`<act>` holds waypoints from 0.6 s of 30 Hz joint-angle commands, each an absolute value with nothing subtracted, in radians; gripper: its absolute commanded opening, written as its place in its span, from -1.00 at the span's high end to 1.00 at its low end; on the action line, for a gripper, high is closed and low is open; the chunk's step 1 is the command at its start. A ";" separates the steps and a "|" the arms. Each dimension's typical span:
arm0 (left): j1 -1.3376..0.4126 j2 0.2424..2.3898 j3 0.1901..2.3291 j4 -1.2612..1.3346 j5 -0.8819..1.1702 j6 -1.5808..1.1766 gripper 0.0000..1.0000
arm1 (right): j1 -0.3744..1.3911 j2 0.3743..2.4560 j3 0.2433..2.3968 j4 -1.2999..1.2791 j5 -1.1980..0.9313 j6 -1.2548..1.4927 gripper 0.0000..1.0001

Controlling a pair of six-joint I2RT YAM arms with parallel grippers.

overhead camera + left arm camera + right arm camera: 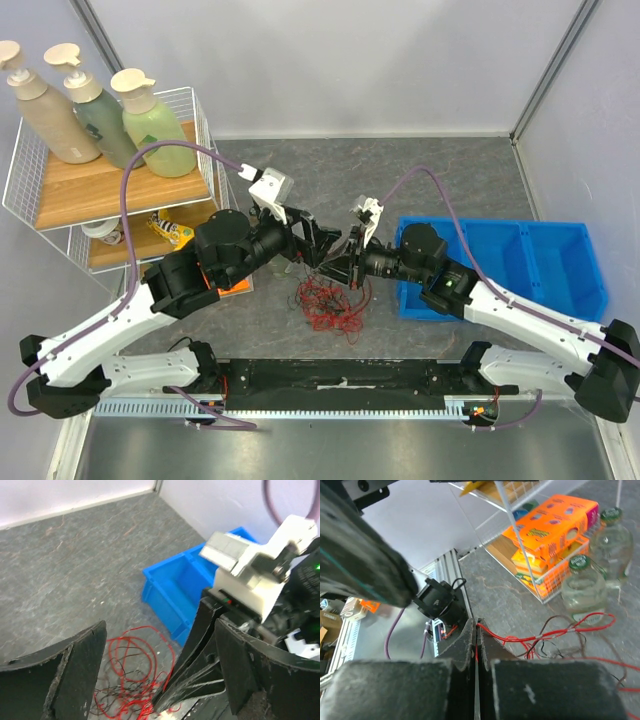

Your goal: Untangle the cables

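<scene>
The cables (326,306) lie as a loose tangle of thin red and black wires on the grey table, in front of both grippers. My right gripper (342,266) hangs over the tangle's upper edge. In the right wrist view it (476,624) is shut on a red cable (546,635), which runs slack to the right toward the rest of the wires. My left gripper (318,246) is just left of it and open. In the left wrist view its jaws (160,630) stand wide apart around the right gripper's shut fingers (197,667), with red loops (132,672) on the table below.
A white wire rack (30,160) with three pump bottles (100,115) stands at the far left. Glass jars (582,587) stand on the table beside it, and orange boxes (555,530) sit at its lower shelf. A blue divided bin (530,262) lies right of the tangle. Walls close the back and the right side.
</scene>
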State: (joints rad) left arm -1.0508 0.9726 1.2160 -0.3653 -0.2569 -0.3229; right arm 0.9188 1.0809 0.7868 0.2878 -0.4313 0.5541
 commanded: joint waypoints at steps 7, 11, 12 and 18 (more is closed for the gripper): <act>-1.049 0.778 1.036 -0.483 -0.266 -0.274 -0.65 | 0.761 1.072 1.029 -0.081 -0.324 0.545 1.00; -1.049 0.614 0.884 -0.373 -0.196 -0.320 -0.38 | 0.713 1.080 1.068 -0.089 -0.362 0.558 1.00; -1.049 0.586 0.841 -0.338 -0.186 -0.331 -0.39 | 0.712 1.083 1.075 -0.087 -0.376 0.558 1.00; -1.049 0.698 0.810 -0.250 -0.208 -0.368 -0.69 | 0.712 1.071 1.089 -0.086 -0.440 0.574 1.00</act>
State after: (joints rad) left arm -1.0508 0.5819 0.7998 -0.3565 -0.2001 -0.3244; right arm 0.7109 1.0866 1.0428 -0.0925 -0.3801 0.5583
